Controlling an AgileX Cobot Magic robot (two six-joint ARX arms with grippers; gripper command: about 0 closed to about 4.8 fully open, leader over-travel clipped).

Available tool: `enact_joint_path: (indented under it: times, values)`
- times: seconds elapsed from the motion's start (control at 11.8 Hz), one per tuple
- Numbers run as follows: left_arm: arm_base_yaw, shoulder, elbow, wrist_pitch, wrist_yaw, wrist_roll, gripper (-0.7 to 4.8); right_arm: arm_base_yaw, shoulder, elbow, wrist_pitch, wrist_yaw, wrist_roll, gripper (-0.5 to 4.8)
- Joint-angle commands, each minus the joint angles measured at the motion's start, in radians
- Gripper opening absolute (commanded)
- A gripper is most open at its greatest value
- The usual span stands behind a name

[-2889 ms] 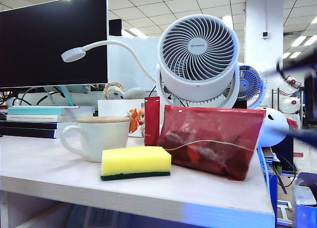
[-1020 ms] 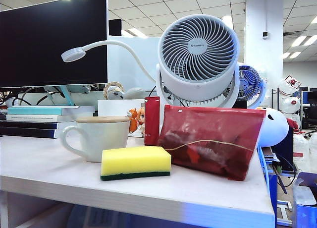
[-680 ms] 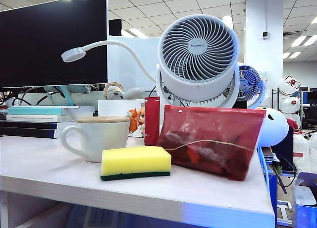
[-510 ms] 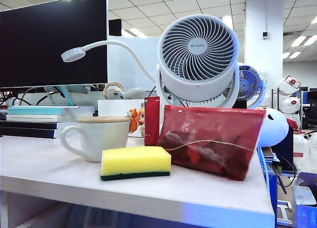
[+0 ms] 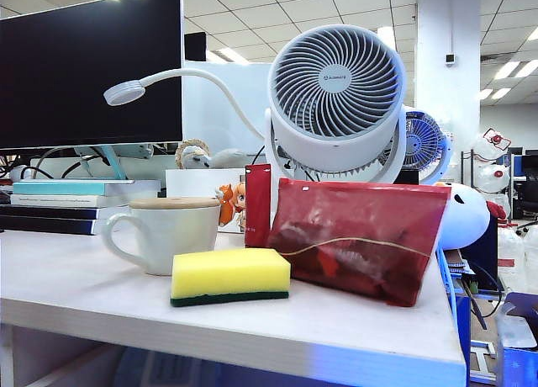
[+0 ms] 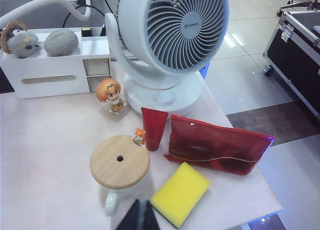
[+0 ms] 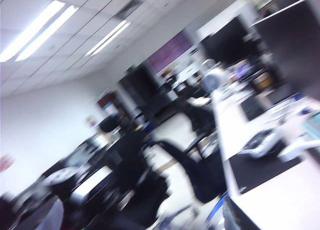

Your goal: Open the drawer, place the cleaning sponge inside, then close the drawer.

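None of the three steps appears to be done yet, judging from how things lie. The cleaning sponge [image 5: 230,277] is seen flat on the white desk top [image 5: 76,290], yellow face up and green layer down, just in front of the white mug [image 5: 165,233] and touching or nearly touching the lower corner of the red pouch [image 5: 357,240]. The drawer [image 5: 370,363] is seen in the white unit at the back left of the desk, and its front is shut; it is judged to be unopened. Opening, placing and closing are therefore all taken as left to do. The left gripper [image 6: 141,216] is held above the near edge of the desk, high over the desk top, and its dark fingers [image 6: 149,216] are shown pressed together at the tips, pinching nothing. The right gripper is shown only by its fingertips at the bottom of its wrist view: the view is smeared with motion blur and pointed out across the office at chairs and ceiling lights, but its fingers can be seen to be apart. No arm is caught in the exterior view. The drawer's handle slot shows on its white front, but its inside is hidden in every view.
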Motion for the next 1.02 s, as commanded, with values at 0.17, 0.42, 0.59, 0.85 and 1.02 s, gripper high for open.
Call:
enact_joint_path:
  times: [0.17,0.42,0.59,0.85,1.02]
  values:
    - [0.001,-0.002,0.003,0.009,0.005,0.006,-0.03,0.000,-0.011,0.006,-0.247,0.153,-0.245,4.79]
    - [0.001,-0.002,0.003,0.008,0.005,0.006,-0.03,0.001,-0.033,0.008,-0.528,0.248,-0.482,4.79]
    - [0.001,-0.002,0.003,0.009,0.005,0.006,-0.03,0.055,-0.106,0.008,-0.963,0.510,-0.929,4.79]
    - [0.001,-0.002,0.003,0.009,0.005,0.006,-0.03,0.126,-0.141,0.008,-1.171,0.683,-1.146,4.79]
    - [0.001,-0.002,0.003,0.009,0.005,0.006,-0.03,0.126,-0.142,0.008,-1.231,0.689,-1.185,4.79]
